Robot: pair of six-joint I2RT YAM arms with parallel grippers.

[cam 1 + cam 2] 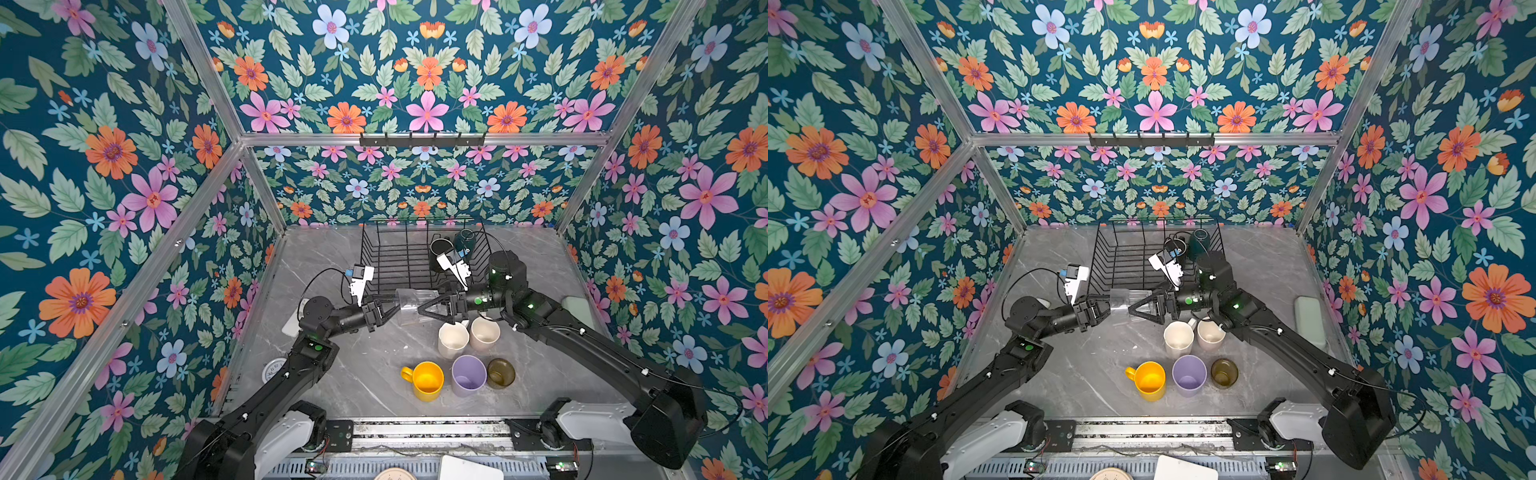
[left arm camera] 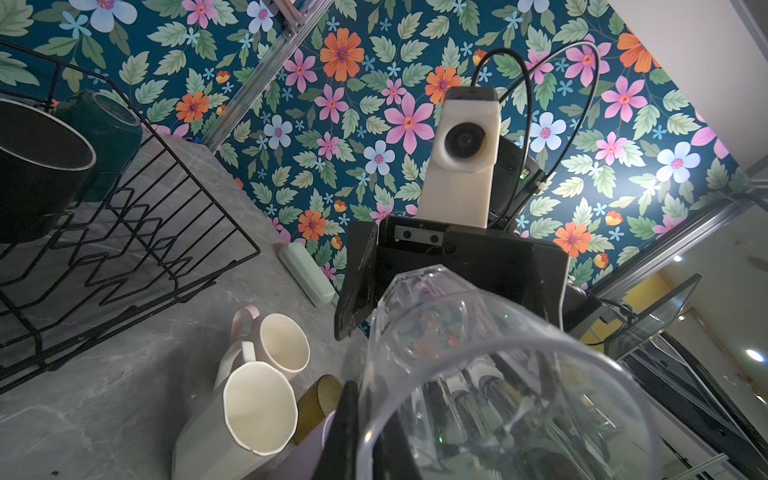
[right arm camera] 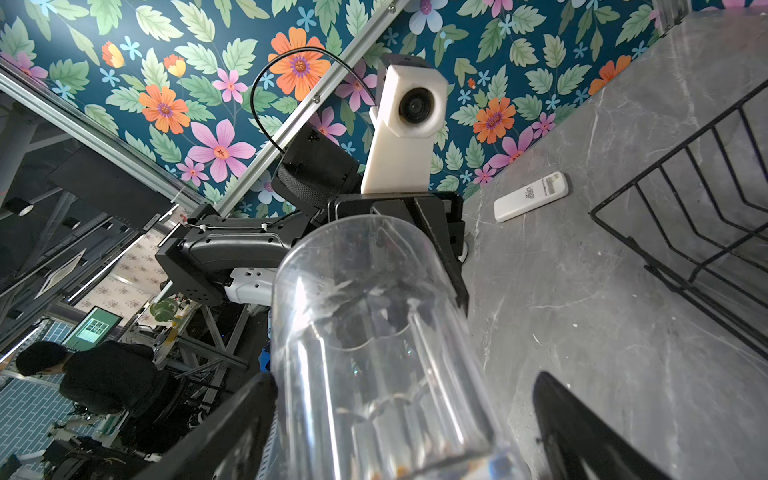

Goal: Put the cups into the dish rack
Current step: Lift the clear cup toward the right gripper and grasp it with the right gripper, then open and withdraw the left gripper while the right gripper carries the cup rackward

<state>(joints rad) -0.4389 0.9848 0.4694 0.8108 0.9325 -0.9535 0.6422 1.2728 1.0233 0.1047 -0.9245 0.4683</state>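
A clear glass (image 1: 415, 305) (image 1: 1128, 302) hangs on its side above the table, in front of the dish rack (image 1: 399, 257) (image 1: 1121, 257). My left gripper (image 1: 394, 308) (image 2: 370, 432) is shut on the wall at its rim (image 2: 478, 374). My right gripper (image 1: 428, 307) (image 3: 399, 436) is open and straddles the glass's base (image 3: 374, 332), with a gap on one side. A black mug (image 1: 440, 249) and a dark green mug (image 1: 463, 241) sit in the rack. On the table stand a white mug (image 1: 452, 338), pink mug (image 1: 484, 334), yellow mug (image 1: 426, 380), lavender tumbler (image 1: 468, 374) and amber glass (image 1: 500, 372).
A pale green case (image 1: 577, 309) lies by the right wall. A white remote (image 3: 530, 197) and a round white dial (image 1: 274, 370) lie on the left, under my left arm. A black hook rail (image 1: 422, 141) is mounted on the back frame.
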